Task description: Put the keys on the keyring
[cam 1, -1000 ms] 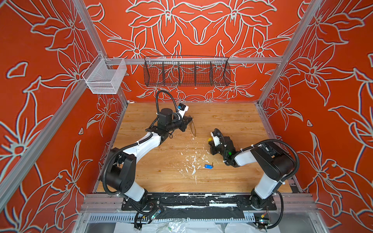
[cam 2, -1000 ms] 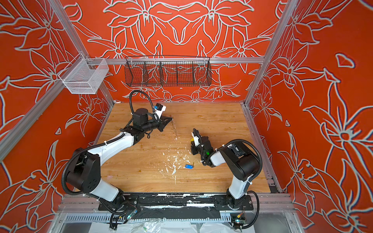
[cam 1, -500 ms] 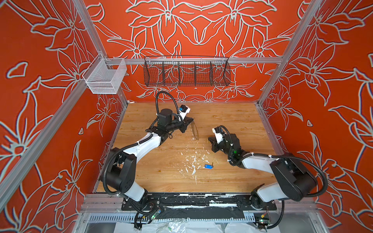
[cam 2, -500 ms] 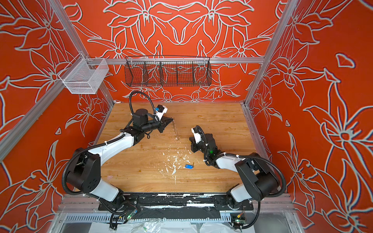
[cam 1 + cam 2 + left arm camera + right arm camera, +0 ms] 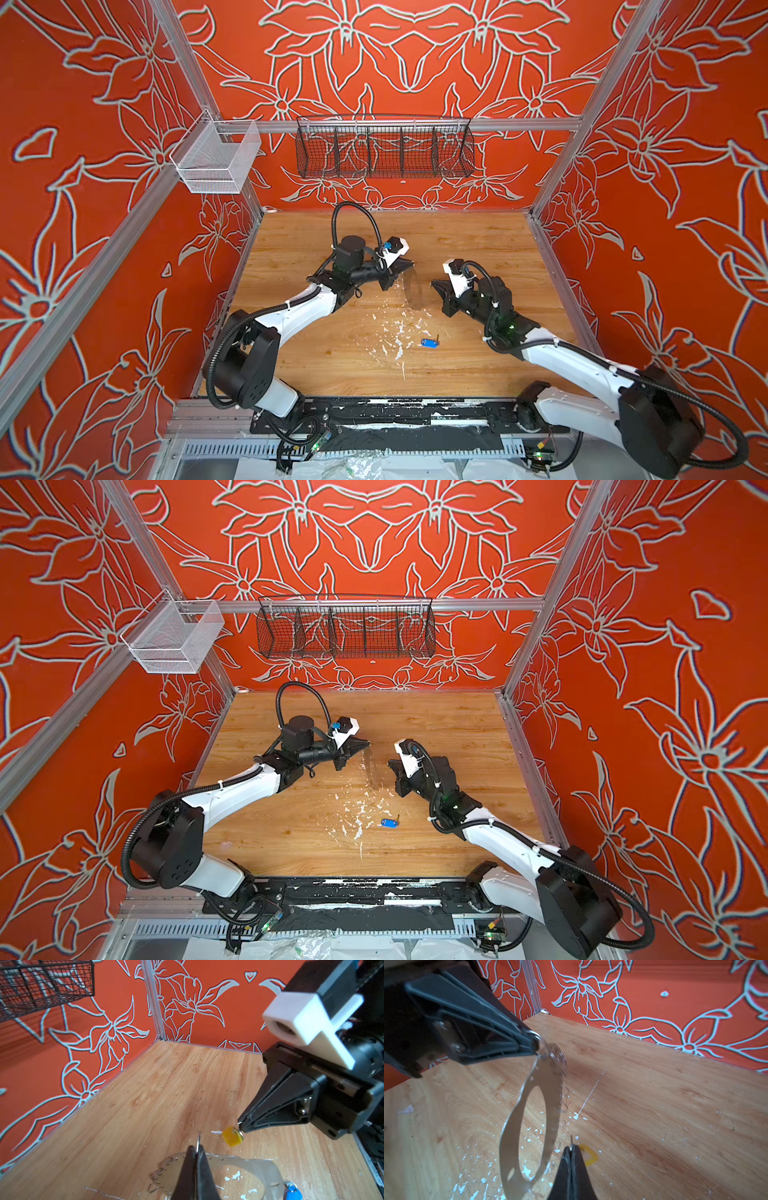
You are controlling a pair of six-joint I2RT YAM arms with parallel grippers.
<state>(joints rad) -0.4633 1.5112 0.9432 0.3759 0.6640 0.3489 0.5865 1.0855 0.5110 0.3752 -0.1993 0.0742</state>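
The keyring (image 5: 544, 1076) hangs by a wire loop pinched in the closed left gripper (image 5: 534, 1043), dangling at that gripper's 5 o'clock in both top views. Just beside the keyring, at its 3 o'clock, the right gripper (image 5: 241, 1124) is clamped on the ring of the yellow key (image 5: 231, 1138). The blue key (image 5: 428, 342) lies apart on the table (image 5: 332, 361), at 6 o'clock.

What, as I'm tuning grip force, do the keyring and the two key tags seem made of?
Keyring: thin flat plate, dull silver-grey sheen, so probably metal; blur leaves it open. Yellow tag: opaque, matte, evenly coloured, likely plastic. Blue tag: saturated, smooth, probably plastic too; too small to be sure.
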